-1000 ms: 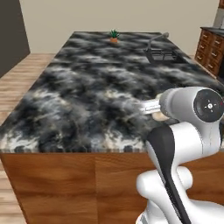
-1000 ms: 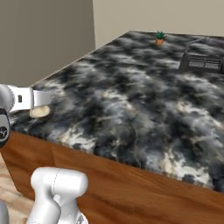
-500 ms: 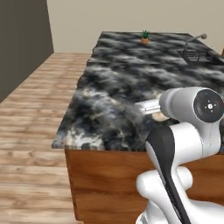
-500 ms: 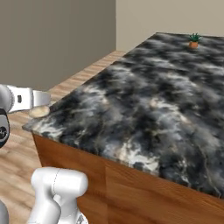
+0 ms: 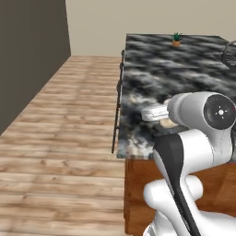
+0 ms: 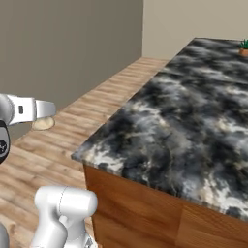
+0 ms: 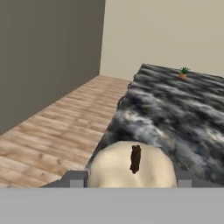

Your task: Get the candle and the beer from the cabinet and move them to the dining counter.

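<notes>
On the left is only wooden floor (image 5: 60, 138) and a grey wall (image 6: 63, 43). In the middle, the claw (image 7: 131, 179) is grasping the candle (image 7: 131, 168), carried in the air near the corner of the table (image 5: 184, 69). To the right, the table top carries a small potted plant (image 5: 176, 40) at its far end. I judge the candle is fetched but not yet put down; the beer remains to be fetched.

The worktop (image 5: 184, 69), an island with a black-and-grey veined marble top on a reddish wood base, stands on a pale plank floor (image 5: 60, 138) and carries a small potted plant (image 5: 176, 39) at its far end, with a sink and a curved tap towards its right side.
</notes>
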Motion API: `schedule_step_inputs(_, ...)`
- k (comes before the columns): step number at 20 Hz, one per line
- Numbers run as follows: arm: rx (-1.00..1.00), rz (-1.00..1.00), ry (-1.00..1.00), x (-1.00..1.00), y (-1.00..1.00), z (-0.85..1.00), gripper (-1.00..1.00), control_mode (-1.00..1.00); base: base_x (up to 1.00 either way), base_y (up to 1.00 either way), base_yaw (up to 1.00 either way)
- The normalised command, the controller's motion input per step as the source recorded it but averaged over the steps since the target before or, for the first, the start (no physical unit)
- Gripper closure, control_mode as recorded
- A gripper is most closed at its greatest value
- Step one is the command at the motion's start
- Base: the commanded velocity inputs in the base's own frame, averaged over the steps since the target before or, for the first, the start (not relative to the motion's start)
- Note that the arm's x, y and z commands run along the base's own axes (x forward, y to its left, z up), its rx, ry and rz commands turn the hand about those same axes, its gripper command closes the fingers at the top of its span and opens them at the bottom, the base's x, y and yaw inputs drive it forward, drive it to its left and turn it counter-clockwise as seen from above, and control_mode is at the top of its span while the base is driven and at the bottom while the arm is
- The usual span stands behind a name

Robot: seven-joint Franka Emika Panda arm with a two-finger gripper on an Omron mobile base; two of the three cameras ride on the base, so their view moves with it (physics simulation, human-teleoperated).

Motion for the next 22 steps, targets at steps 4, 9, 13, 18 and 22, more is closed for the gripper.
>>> schedule_step_inputs(4, 0.0, 0.0, 0.0, 0.0, 0.0, 0.0, 1.0, 1.0, 0.26, 0.85, -0.06)
schedule_step_inputs(9, 0.0, 0.0, 0.0, 0.0, 0.0, 0.0, 1.0, 1.0, 0.36, 0.8, -0.16)
schedule_step_inputs(13, 0.0, 0.0, 0.0, 0.0, 0.0, 0.0, 1.0, 1.0, 0.43, 0.67, -0.22)
schedule_step_inputs(18, 0.0, 0.0, 0.0, 0.0, 0.0, 0.0, 1.0, 1.0, 0.44, 0.36, -0.28)
schedule_step_inputs(22, 0.0, 0.0, 0.0, 0.0, 0.0, 0.0, 1.0, 1.0, 0.49, 0.29, -0.35)
